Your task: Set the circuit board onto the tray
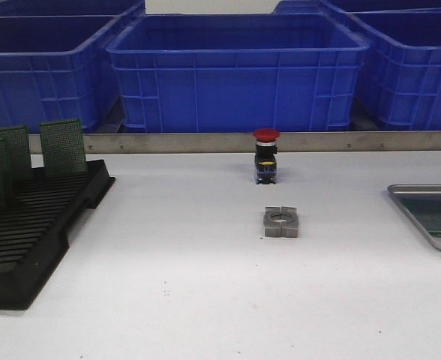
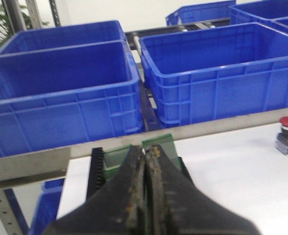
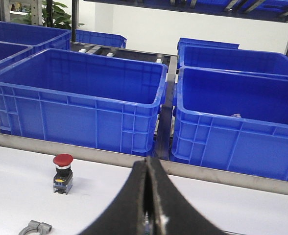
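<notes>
- The tray (image 1: 430, 217) lay at the right edge of the front view, cut off by the frame, flat on the white table (image 1: 190, 285); a dark green reflection or sheet showed on its floor, and I could not tell which.
- The green circuit boards (image 1: 63, 146) stood upright in the black slotted rack (image 1: 33, 232) at the left of the front view, well apart from the tray.
- The left hand (image 2: 146, 196) filled the lower middle of the left wrist view, its two dark fingers (image 2: 129, 186) pressed together with nothing between them; the boards and rack showed just behind it.
- The right hand (image 3: 148, 205) sat at the bottom middle of the right wrist view, its fingers also closed together and empty.
- A red-capped push button (image 1: 266, 155) stood upright in the upper middle of the front view, with a grey metal ring clamp (image 1: 281, 222) lying just below it.
- Blue crates (image 1: 235, 67) lined the top of the front view behind a metal rail (image 1: 355, 141).
</notes>
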Available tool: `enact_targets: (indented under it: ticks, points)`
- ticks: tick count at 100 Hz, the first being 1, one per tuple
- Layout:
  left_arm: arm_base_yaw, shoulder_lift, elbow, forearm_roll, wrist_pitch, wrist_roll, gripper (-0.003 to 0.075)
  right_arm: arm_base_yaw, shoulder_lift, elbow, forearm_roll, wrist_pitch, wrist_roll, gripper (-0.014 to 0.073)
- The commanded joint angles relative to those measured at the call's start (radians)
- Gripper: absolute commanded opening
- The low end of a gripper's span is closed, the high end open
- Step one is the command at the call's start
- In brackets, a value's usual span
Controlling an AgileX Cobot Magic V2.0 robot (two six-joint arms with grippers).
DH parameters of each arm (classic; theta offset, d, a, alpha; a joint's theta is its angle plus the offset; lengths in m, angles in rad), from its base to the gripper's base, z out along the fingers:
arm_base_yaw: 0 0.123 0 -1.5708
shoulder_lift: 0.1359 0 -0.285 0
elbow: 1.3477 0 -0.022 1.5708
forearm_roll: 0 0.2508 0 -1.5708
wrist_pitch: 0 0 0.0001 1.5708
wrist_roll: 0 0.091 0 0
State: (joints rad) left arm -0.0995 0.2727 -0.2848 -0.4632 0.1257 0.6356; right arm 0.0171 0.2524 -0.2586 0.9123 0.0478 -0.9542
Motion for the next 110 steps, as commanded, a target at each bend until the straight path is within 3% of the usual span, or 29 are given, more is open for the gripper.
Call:
enact_targets:
  ticks: [1,9,14,49,71,110]
  points:
    - [0.003,-0.002,-0.029,0.210,-0.090,-0.200,-0.0019,-0.001,0.005,-0.023,0.008,-0.057,-0.009,-0.0069]
    - [0.003,-0.018,-0.021,0.502,-0.095,-0.545,-0.0019,-0.001,0.005,-0.023,0.008,-0.057,-0.009,-0.0069]
    - [0.003,-0.033,-0.012,0.591,-0.095,-0.636,-0.0019,-0.001,0.005,-0.023,0.008,-0.057,-0.009,-0.0069]
    - [0.076,-0.166,0.170,0.589,-0.110,-0.636,-0.0019,-0.001,0.005,-0.023,0.008,-0.057,-0.009,-0.0069]
    - [0.123,-0.266,0.329,0.587,-0.242,-0.636,-0.0019,-0.001,0.005,-0.023,0.008,-0.057,-0.009,-0.0069]
    - [0.126,-0.310,0.329,0.576,-0.195,-0.636,-0.0019,-0.001,0.005,-0.023,0.008,-0.056,-0.009,-0.0069]
